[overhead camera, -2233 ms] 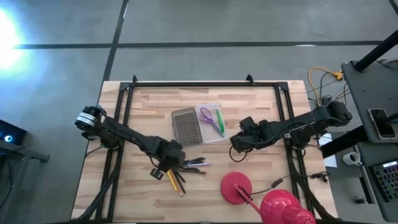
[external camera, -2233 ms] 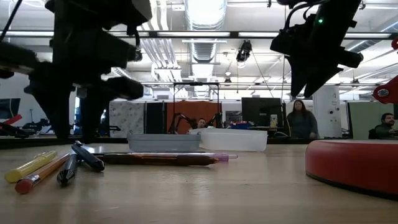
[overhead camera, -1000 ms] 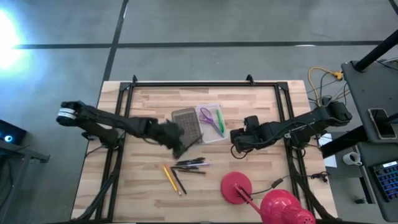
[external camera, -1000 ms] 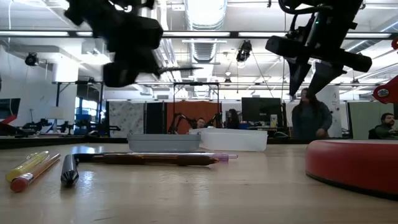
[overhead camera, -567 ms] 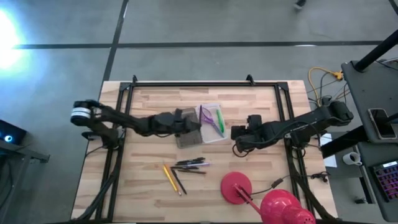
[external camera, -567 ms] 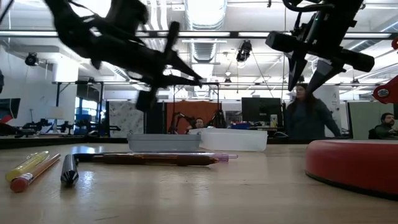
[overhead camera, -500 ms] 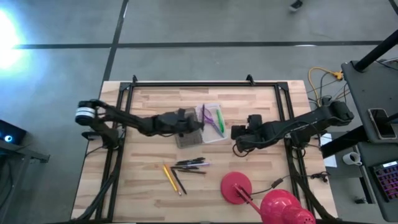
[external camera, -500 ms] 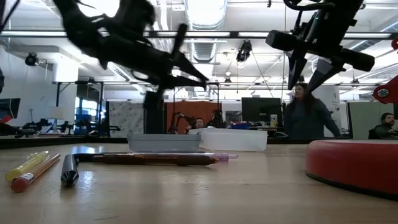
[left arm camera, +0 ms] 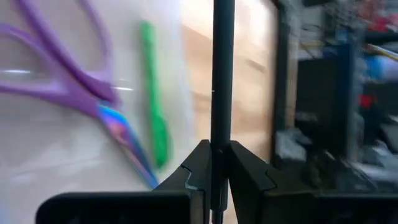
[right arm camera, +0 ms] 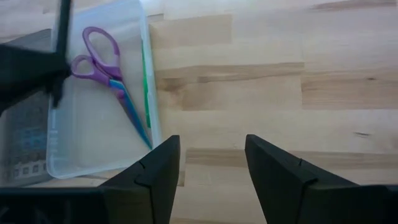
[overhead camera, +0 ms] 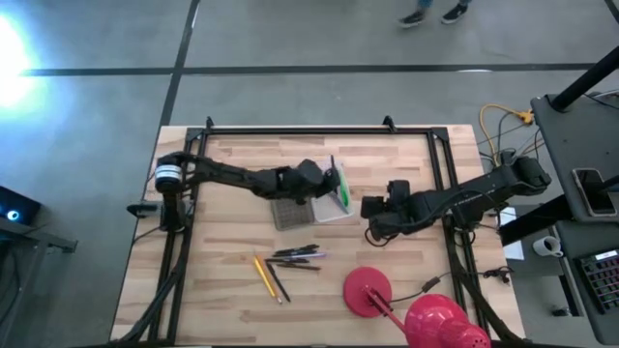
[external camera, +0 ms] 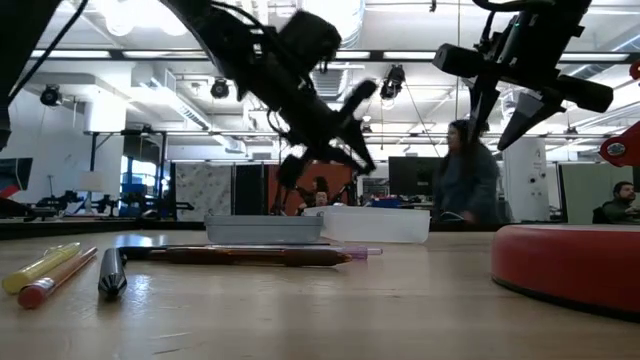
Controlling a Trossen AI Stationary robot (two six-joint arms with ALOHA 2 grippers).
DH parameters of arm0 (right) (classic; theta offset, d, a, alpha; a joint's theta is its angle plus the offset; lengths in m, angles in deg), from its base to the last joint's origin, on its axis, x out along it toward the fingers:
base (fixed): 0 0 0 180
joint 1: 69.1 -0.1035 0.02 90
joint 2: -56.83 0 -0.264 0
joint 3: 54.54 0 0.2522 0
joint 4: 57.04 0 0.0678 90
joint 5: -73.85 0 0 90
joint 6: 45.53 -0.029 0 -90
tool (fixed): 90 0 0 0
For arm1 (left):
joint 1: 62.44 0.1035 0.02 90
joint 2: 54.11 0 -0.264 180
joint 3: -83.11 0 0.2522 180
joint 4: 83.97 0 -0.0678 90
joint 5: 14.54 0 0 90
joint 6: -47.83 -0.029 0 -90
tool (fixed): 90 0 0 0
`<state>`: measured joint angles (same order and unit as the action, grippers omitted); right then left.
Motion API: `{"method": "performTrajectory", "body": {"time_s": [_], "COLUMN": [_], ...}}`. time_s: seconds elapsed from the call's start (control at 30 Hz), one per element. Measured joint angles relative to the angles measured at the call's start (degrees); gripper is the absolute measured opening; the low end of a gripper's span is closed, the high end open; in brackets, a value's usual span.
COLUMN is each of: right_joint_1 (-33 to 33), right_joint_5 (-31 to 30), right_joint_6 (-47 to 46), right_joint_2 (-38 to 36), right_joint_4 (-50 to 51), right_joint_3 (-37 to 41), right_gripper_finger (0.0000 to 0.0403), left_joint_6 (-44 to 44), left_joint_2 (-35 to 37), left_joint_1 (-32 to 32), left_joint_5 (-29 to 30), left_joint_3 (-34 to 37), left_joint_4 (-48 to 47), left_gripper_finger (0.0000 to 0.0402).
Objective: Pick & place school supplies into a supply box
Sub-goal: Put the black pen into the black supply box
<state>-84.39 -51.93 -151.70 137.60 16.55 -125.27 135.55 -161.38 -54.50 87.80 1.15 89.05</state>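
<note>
- A light wooden table (overhead camera: 222, 290) made of butcher-block planks, with a black metal frame (overhead camera: 290, 130) along its far edge and sides.
- A red lamp with a round base (overhead camera: 367, 291) stands near the table's front edge; its red shade (overhead camera: 440, 325) hangs past the table's front edge, and a black cord (overhead camera: 428, 284) trails from it.
- In the low view the lamp's base (external camera: 570, 262) shows as a broad red disc on the right.
- A grey floor (overhead camera: 319, 39) with dark seams, where a person's shoes (overhead camera: 432, 14) show at the top.
- A yellow cable (overhead camera: 505, 116) loops beside a dark side bench (overhead camera: 580, 145) on the right.
- A person (external camera: 462, 178) stands in the room behind; another (external camera: 622, 203) sits at far right.
</note>
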Motion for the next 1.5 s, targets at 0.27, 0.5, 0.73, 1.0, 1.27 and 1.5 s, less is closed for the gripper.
{"method": "performTrajectory", "body": {"time_s": [0.27, 0.5, 0.73, 1.0, 1.27, 1.5], "right_joint_1": [-0.5, -0.5, -0.5, -0.5, -1.0, -1.0], "right_joint_5": [0.0, -0.3, -0.5, -0.4, 7.4, 7.8], "right_joint_6": [0.0, 1.0, 3.1, 18.3, 54.2, 61.2], "right_joint_2": [0.0, 0.0, 0.0, 0.0, 0.6, 2.5], "right_joint_4": [1.7, 2.8, 3.0, 1.3, -17.7, -26.9], "right_joint_3": [0.0, 0.0, 0.0, 0.0, 0.1, 0.1], "right_gripper_finger": [0.0181, 0.0181, 0.0178, 0.0178, 0.0178, 0.0178], "left_joint_6": [7.9, 6.1, -1.3, -45.3, -65.6, -74.2], "left_joint_2": [-0.8, -0.7, 2.2, 11.3, 20.0, 26.2], "left_joint_1": [0.4, 0.2, -1.1, -5.4, -13.1, -23.9], "left_joint_5": [-0.6, -1.0, -1.3, -8.6, -13.9, -16.0], "left_joint_3": [-1.7, -1.7, -1.6, -1.4, 2.6, 12.5], "left_joint_4": [-5.9, -5.8, -5.8, -15.3, -44.4, -43.6], "left_gripper_finger": [0.0058, 0.0089, 0.0111, 0.0111, 0.0112, 0.0112]}}
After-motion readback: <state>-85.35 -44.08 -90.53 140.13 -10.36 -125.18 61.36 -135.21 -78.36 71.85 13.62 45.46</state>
